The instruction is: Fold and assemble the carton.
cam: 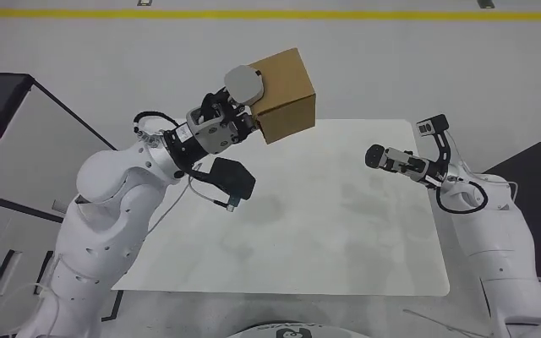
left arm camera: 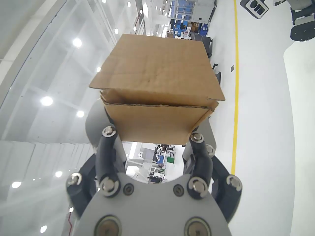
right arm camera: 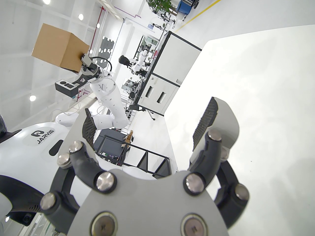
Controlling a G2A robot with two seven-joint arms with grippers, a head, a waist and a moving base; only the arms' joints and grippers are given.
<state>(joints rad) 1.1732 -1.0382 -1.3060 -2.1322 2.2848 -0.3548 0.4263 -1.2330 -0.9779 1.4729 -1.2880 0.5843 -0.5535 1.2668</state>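
Observation:
A brown cardboard carton is held up in the air above the table's far left corner, formed into a box shape. My left gripper is shut on the carton's near end; in the left wrist view the carton sits between the fingers, with a folded flap edge facing the camera. My right gripper hangs open over the right side of the table, with nothing between its ribbed pads. From the right wrist view the carton is far off, in the other arm's grip.
The white table is bare. A dark-framed cabinet stands off the table's left side. A yellow floor line runs beyond the far edge.

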